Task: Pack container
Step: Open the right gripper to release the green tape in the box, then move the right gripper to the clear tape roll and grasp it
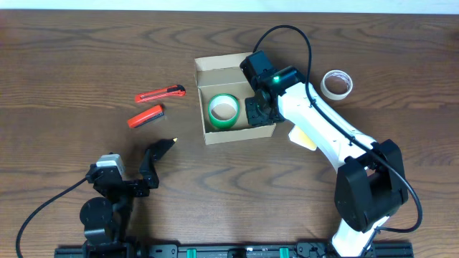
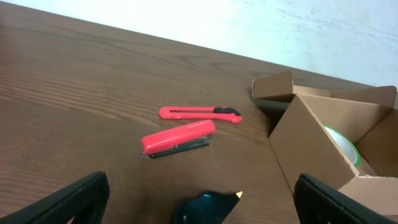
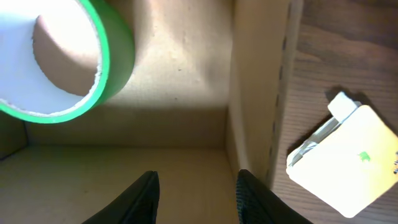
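At left, my left pincer (image 1: 156, 159) is pointing across the table (image 1: 64, 57), its fingers spread wide and pinching nothing. Just beyond it, a red stapler (image 1: 145, 116) and a red utility knife (image 1: 161, 93) are lying side by side. At centre, the container (image 1: 217, 66) is sitting open, with a green tape roll (image 1: 223, 110) lying flat inside. My right pincer (image 1: 259, 111) is reaching into its right half, fingers partly apart and empty. A pale object (image 1: 303, 138) is lying just outside the right wall, and a white tape roll (image 1: 336, 84) is lying farther right.
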{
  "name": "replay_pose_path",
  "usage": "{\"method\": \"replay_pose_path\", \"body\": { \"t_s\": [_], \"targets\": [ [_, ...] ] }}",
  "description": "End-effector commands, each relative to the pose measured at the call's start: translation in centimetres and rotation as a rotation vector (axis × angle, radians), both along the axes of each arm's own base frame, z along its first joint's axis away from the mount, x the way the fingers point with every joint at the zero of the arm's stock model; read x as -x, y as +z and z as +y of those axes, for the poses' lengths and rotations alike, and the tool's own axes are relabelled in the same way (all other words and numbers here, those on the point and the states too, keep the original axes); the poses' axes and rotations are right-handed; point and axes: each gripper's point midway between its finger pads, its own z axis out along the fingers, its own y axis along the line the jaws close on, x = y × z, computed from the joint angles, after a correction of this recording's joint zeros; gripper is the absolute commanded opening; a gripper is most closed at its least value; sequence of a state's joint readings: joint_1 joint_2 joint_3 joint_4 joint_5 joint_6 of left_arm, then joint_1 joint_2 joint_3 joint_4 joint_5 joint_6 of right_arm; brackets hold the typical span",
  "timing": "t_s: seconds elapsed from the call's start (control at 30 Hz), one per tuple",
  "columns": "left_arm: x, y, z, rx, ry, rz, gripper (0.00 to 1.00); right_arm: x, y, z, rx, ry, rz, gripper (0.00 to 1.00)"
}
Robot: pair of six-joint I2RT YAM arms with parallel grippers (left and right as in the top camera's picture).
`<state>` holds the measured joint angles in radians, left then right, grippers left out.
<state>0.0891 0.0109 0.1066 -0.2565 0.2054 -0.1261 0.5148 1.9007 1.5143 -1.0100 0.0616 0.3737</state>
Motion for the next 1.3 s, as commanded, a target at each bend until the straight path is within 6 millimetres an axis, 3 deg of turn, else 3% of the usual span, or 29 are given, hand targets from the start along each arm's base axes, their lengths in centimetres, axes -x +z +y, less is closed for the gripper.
{"method": "replay_pose_path", "body": {
  "t_s": [0.0, 0.13, 0.23, 0.37, 0.47, 0.63, 0.8, 0.97, 1.27],
  "targets": [
    [0.0, -1.2, 0.2, -0.017, 0.006, 0.022, 0.95, 0.3, 0.5, 1.0, -0.049, 0.028, 0.013, 0.42],
    [0.0, -1.2, 0.2, -0.016, 0.006, 0.022, 0.95, -0.7, 3.4, 0.9, -0.093, 0.015, -0.059, 0.42],
    [0.0, -1.2, 0.2, -0.017, 0.005, 0.022, 0.95, -2.2, 6.4, -1.0, -0.106, -0.023, -0.159, 0.44],
    [0.0, -1.2, 0.2, -0.016, 0.006, 0.022, 0.95, -4.6, 9.7, -5.7, -0.058, -0.066, -0.295, 0.5],
    [0.0, -1.2, 0.2, -0.016, 0.006, 0.022, 0.95, -6.6, 10.2, -10.6, 0.027, -0.116, -0.351, 0.54],
    [0.0, -1.2, 0.2, -0.017, 0.006, 0.022, 0.95, -9.3, 7.5, -15.6, 0.087, -0.144, -0.335, 0.56],
    [0.0, -1.2, 0.2, -0.017, 0.006, 0.022, 0.95, -11.4, 3.0, -19.0, 0.131, -0.177, -0.288, 0.57],
    [0.0, -1.2, 0.2, -0.017, 0.006, 0.022, 0.95, -12.8, -0.2, -21.9, 0.137, -0.235, -0.268, 0.56],
    [0.0, -1.2, 0.2, -0.017, 0.005, 0.022, 0.95, -14.8, -4.2, -21.4, 0.087, -0.185, -0.269, 0.48]
  ]
}}
